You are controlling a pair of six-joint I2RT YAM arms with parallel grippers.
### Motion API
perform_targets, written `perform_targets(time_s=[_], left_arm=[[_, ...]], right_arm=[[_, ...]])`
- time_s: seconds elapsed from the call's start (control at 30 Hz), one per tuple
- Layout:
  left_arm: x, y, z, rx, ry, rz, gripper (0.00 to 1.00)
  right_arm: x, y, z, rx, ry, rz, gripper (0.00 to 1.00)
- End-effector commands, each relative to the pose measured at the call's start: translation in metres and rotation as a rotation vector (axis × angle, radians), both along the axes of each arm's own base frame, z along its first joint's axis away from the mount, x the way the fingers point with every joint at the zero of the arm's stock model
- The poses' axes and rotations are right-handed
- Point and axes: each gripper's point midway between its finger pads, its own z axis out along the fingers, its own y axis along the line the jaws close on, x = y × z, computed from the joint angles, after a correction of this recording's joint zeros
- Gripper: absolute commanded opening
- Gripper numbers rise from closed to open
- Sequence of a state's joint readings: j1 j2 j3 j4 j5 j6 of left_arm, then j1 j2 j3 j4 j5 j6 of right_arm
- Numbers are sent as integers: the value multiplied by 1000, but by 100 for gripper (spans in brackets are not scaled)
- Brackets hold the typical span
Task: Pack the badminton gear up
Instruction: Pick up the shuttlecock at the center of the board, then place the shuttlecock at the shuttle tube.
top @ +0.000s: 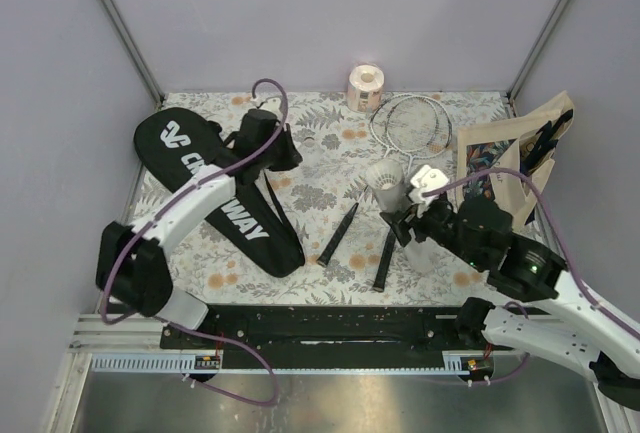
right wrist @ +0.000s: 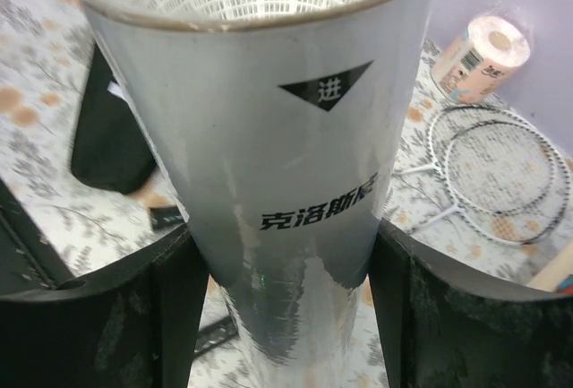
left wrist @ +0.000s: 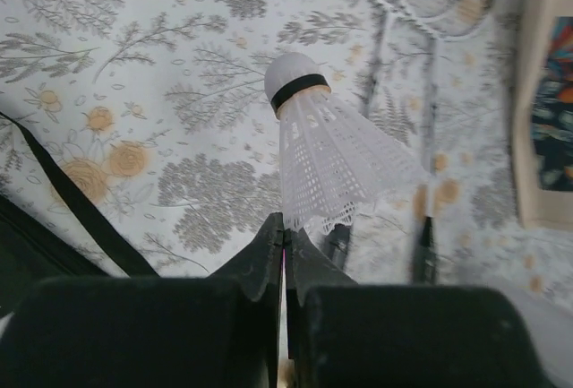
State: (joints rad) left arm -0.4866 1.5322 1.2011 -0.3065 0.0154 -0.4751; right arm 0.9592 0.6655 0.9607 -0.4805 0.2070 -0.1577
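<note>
Shuttlecock (left wrist: pixel 336 164) is nipped at the skirt rim by the L fingers (left wrist: pixel 255 267), which are clenched flush w/ no gap. Its cork w/ black band points away toward the floral cloth (left wrist: pixel 179 92); can't tell if the cork touches down. Around the shuttlecock there's bare cloth on the L side out to a black strap (left wrist: pixel 81 209), and the racket (top: pixel 410 123) heads lie just beyond on the R. Tube (right wrist: pixel 277 164) sits btwn the R fingers (right wrist: pixel 116 316), which are spread wide and clamp its mid-body on both sides. Its mouth is tilted up toward back-L, w/ white mesh skirts visible inside. The lower end shows faintly below the R gripper, but contact w/ the cloth is unclear. The tube lies just R of the black handles, which angle toward the near rail (top: pixel 320 323). Open room: a strip of cloth btwn the bag (top: pixel 215 193) and the handles, plus a patch btwn the bag top and the roll (top: pixel 364 86) at the back wall. The R edge is crowded by the tote (top: pixel 515 168), close beside the R wrist. L arm: elbow bulges out at the near-L edge, forearm runs diagonally over the bag, and the wrist is bent down at back-centre. R arm: elbow low at near-R, forearm reaching L and back.
</note>
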Motion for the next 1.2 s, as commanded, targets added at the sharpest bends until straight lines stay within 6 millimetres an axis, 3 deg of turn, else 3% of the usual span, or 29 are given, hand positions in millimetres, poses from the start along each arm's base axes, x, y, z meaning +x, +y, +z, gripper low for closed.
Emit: perform_targets(time_s=[0.0,0.17,0.43,0.53,0.77,1.0,1.17], left_arm=[[-35,-3,71,-185,1,-71,0],[-91,-15,137,-438,17,-238,0],[-173,-19,192,-605,136,-467,0],[-198,-21,206,-675,190,-551,0],[-223,-18,219,-745,232,-588,0],[-236,-19,214,-769,288,-581,0],[-242,-30,211,-764,308,-591,0]], right_arm=[[23,-13,29,-123,-168,-72,43],[31,-14,14,-311,-266,-34,43],[34,7,-23,-447,-336,96,45],[41,8,-28,-472,-338,81,45],[44,20,-31,-428,-347,91,45],[42,26,-28,-374,-364,102,45],[41,27,-24,-355,-379,104,45]])
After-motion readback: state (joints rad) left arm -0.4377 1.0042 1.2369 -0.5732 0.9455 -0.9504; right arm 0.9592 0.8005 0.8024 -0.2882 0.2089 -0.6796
